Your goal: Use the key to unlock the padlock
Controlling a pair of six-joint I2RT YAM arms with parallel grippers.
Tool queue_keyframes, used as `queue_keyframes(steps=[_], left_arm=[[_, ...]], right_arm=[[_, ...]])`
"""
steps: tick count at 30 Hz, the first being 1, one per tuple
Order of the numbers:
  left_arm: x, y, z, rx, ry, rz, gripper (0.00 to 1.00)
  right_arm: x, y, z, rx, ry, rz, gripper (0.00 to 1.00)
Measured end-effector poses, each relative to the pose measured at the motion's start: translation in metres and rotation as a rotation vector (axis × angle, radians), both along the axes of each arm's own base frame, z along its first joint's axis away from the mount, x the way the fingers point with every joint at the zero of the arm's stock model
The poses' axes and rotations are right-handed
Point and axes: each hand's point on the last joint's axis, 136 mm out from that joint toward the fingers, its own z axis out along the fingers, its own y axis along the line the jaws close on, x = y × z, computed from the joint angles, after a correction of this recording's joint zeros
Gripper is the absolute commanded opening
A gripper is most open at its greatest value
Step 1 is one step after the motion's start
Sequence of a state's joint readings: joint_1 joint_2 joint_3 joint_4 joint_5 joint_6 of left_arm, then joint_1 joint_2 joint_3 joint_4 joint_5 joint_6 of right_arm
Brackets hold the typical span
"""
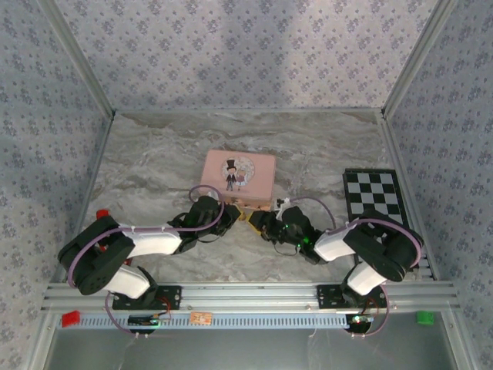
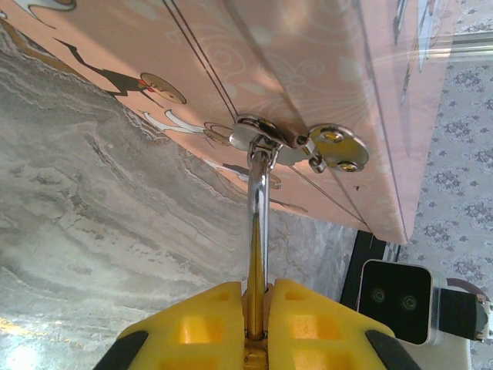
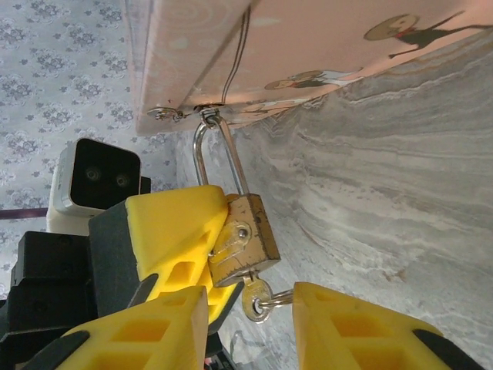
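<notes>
The pink tin [image 1: 237,179] lies mid-table, and the small brass padlock [image 3: 245,239] hangs from its hasp [image 2: 258,139] by a thin silvery shackle [image 2: 260,193]. My left gripper [image 2: 256,289] is shut on the padlock body [image 2: 255,270], seen edge-on between the yellow fingers [image 3: 173,227]. The brass key [image 3: 256,297] sticks out of the bottom of the padlock, a small ring [image 3: 282,296] through its head. My right gripper [image 3: 246,331] is open, one finger on each side of the key's head, the right finger at the ring. In the top view the left gripper [image 1: 228,216] and the right gripper [image 1: 262,222] meet at the tin's near edge.
A black-and-white checkered board [image 1: 372,196] lies at the right of the marble table. Patterned walls close the table in on three sides. The aluminium rail [image 1: 246,297] with the arm bases runs along the near edge.
</notes>
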State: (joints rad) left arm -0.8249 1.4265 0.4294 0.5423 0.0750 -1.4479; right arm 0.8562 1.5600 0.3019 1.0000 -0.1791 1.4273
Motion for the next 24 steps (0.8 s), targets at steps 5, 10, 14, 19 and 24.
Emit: queue_keyframes(steps=[5,10,14,19,24], left_arm=[[0.000,0.000,0.000,0.000,0.000,0.000,0.00],[0.000,0.000,0.000,0.000,0.000,0.000,0.00],[0.000,0.000,0.000,0.005,-0.004,-0.003,0.00],[0.001,0.001,-0.001,0.009,-0.008,0.006,0.00],[0.002,0.002,0.000,0.010,-0.010,0.010,0.00]], right_arm=[[-0.001,0.005,-0.002,0.004,-0.001,0.009,0.29],[0.000,0.008,-0.010,0.012,0.013,0.008,0.18],[0.000,0.010,-0.008,0.033,0.013,0.008,0.11],[0.001,0.010,-0.008,0.044,0.021,0.001,0.06],[0.004,0.008,-0.007,0.051,0.022,-0.006,0.05]])
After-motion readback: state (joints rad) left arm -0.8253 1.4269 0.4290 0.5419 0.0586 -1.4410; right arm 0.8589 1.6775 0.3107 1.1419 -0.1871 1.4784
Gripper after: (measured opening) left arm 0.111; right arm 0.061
